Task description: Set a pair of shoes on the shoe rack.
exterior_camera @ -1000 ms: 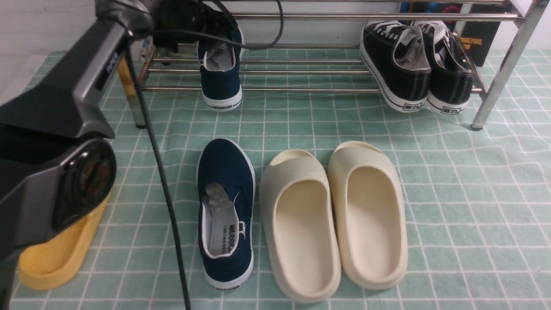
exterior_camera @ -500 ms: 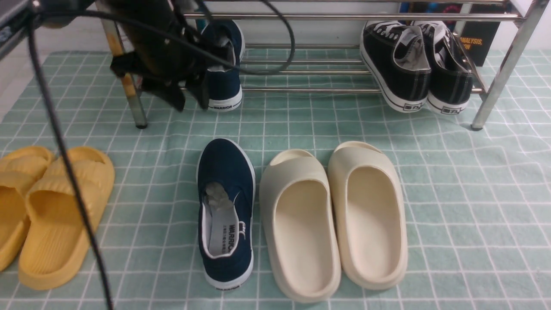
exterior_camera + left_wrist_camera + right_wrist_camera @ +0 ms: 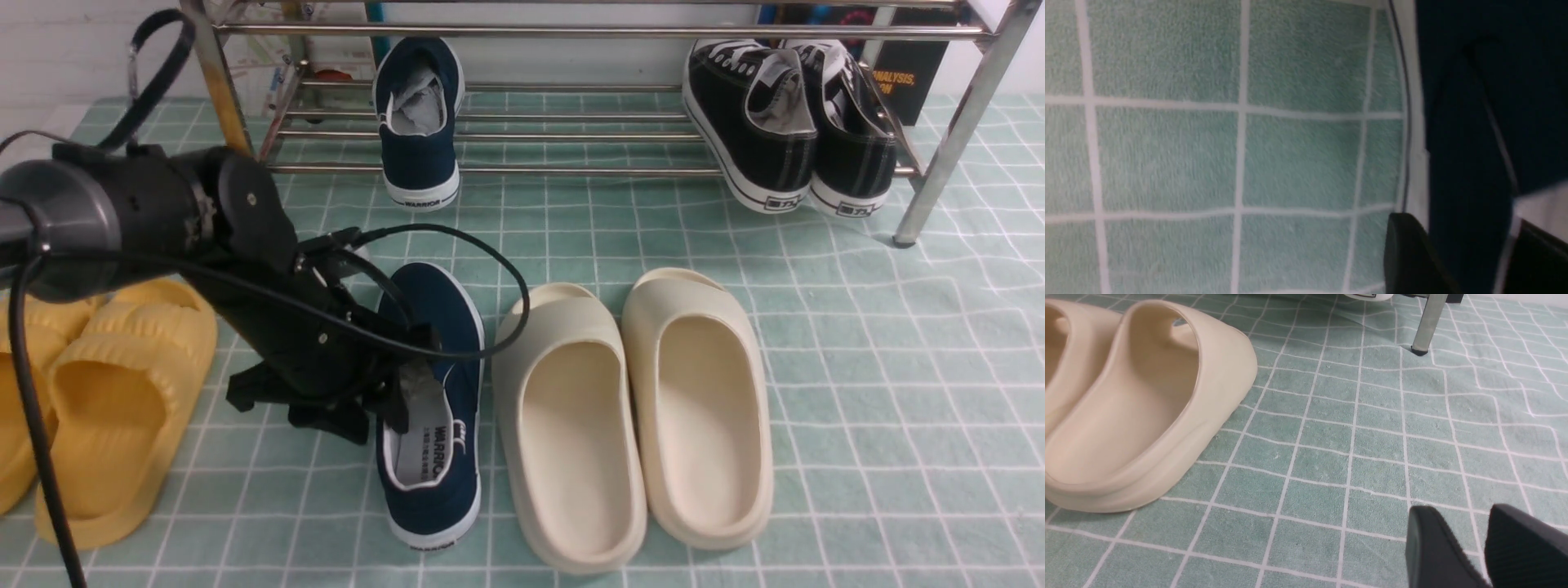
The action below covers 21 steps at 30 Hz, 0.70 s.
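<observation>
One navy slip-on stands on the chrome shoe rack, heel toward me. The other navy slip-on lies on the green checked mat, its "WARRIOR" insole and paper stuffing showing. My left gripper is low at that shoe's left side. It is open and straddles the shoe's side wall. In the left wrist view one finger is outside by the white sole and the other is inside, with the navy wall between. My right gripper is empty over bare mat, with a narrow gap between its fingers.
Two cream slides lie right of the floor shoe, both partly showing in the right wrist view. Yellow slides lie at the left. Black sneakers sit on the rack's right end. A rack leg stands ahead of the right gripper.
My left arm has left the navy shoe on the rack and swung back and down to the floor shoe, its fingers now on either side of the shoe's left wall.
</observation>
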Motion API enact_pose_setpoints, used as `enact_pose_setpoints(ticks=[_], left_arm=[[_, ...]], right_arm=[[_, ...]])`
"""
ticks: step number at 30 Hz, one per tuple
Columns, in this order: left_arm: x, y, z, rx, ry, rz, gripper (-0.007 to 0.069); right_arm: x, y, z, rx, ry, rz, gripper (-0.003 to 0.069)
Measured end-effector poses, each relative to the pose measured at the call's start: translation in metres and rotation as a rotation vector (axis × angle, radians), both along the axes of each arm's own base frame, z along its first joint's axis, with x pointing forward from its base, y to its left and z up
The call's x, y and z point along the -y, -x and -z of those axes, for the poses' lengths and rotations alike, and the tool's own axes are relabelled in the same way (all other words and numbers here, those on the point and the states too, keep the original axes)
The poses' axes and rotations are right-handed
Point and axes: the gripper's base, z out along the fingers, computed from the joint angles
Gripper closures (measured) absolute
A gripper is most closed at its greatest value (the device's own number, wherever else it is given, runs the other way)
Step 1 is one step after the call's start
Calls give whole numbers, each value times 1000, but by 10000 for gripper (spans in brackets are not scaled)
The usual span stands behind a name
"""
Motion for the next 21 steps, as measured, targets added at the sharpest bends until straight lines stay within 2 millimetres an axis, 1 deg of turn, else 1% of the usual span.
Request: enact_pose_setpoints(ticks=[1,3,4,5,7,9,10,11,14,15,16,17,18,19,21], left_arm=[[0,-1,3,-4,-3,1,397],[0,-2,6,-7,-6,5,501],[0,-2,6,-7,-6,6,512],[0,-2,4,1,-14,16,595],[-2,-2,0,11,-37,39,631],[-4,-2,-13,22,-68,72,626],[-4,-2,-13,22,-68,72,626],[-6,-1,-31,36,-91,102,626],[-6,-4,-62,77,-95,123,626],[-6,-4,-64,81,-92,123,626],[-5,-5,-72,94,-82,122,626],[-1,-9,-86,120,-45,122,626],[-1,-9,-86,120,-45,122,626],[2,-10,-93,137,-17,129,626],[6,-12,-95,144,27,142,626]], right_arm=[[0,0,0,0,0,0,420],[0,0,0,0,0,0,420],[0,0,0,0,0,0,420],[0,0,0,0,0,0,420],[0,0,0,0,0,0,420],[0,0,0,0,0,0,420],[0,0,0,0,0,0,420],[0,0,0,0,0,0,420],[0,0,0,0,0,0,420],[0,0,0,0,0,0,420],[0,0,0,0,0,0,420],[0,0,0,0,0,0,420],[0,0,0,0,0,0,420],[0,0,0,0,0,0,420],[0,0,0,0,0,0,420]])
